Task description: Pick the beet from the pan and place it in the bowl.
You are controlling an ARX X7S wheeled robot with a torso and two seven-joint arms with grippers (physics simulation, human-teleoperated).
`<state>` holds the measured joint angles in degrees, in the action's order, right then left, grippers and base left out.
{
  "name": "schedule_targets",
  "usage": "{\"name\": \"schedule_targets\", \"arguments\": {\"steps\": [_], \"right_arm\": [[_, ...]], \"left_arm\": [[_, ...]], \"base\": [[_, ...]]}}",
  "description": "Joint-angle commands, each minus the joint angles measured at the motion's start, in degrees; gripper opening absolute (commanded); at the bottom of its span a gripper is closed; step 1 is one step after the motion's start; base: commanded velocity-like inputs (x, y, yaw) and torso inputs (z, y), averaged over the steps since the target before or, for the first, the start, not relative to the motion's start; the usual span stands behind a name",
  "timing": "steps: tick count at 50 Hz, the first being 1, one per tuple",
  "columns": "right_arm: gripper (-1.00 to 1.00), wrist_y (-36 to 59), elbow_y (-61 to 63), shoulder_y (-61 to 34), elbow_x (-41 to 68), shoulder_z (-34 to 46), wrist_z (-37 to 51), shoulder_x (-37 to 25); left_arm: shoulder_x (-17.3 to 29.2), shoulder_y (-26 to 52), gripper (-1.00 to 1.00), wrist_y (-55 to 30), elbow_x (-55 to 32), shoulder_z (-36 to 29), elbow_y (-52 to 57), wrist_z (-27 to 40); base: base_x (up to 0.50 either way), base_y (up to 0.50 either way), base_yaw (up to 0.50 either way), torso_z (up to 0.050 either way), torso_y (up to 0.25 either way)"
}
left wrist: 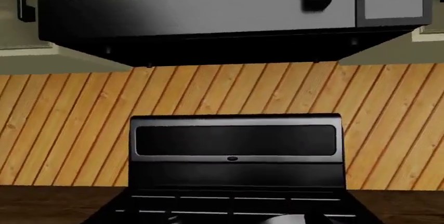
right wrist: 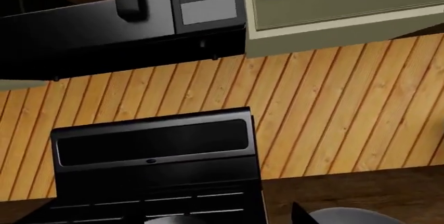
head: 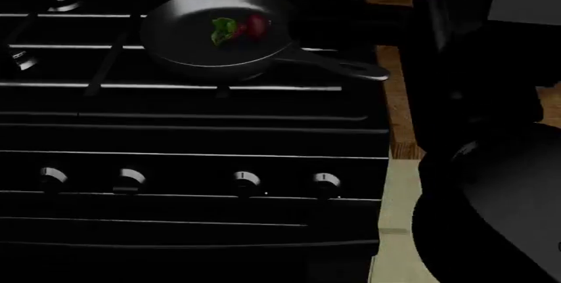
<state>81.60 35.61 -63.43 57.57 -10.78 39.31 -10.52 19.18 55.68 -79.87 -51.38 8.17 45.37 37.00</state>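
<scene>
**Beet sits in the pan; only the gripper tips can be seen**

From where I stand, dark gripper fingertips just show at the bottom edge of the wrist views, set wide apart, so both grippers look open, and nothing appears to be held. Both wrist cameras look level across the kitchen rather than down at the work.

The beet (head: 252,27) lies inside the pan (head: 188,53), a little toward its far side, with its green leaves (head: 223,31) spread beside the red root. The pan rests on the black stove (head: 193,132) grates, its long handle (head: 337,66) pointing toward the robot's right and ending near the stove's edge. Four silvery knobs (head: 246,179) line the stove front below.

A pale grey curved shape at the edge of the right wrist view could be the bowl (right wrist: 354,216), sitting on the wooden counter (right wrist: 361,193) beside the stove; too little shows to be certain.

Behind the stove rises its control panel (left wrist: 236,140), then a slanted wood-plank wall (left wrist: 62,125), with a black microwave (left wrist: 229,16) and pale cabinets (right wrist: 347,5) above.

A bulky dark part of the robot's right arm (head: 491,191) fills the right side of the head view, over the counter edge.
</scene>
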Motion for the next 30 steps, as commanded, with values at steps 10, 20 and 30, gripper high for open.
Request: {"name": "schedule_targets", "arguments": {"steps": [10,20,30], "right_arm": [[1.00,4.1,-16.3,-16.2,15.6,0.3,12.9,-2.3],[1.00,2.2,-16.7,-15.1,15.3,1.4,12.0,-3.5],[1.00,0.8,-17.6,-14.3,15.9,2.5,11.9,-4.1]], "left_arm": [[5.4,17.0,1.00,-6.5,-33.6,2.0,-17.3,25.1],[6.2,16.4,1.00,-4.4,-31.8,0.1,-16.9,23.9],[7.1,16.2,1.00,-2.7,-30.4,-1.1,-17.1,22.6]], "base": [[0.07,0.00,0.00,0.000,0.000],[0.26,0.00,0.00,0.000,0.000],[0.26,0.00,0.00,0.000,0.000]]}}
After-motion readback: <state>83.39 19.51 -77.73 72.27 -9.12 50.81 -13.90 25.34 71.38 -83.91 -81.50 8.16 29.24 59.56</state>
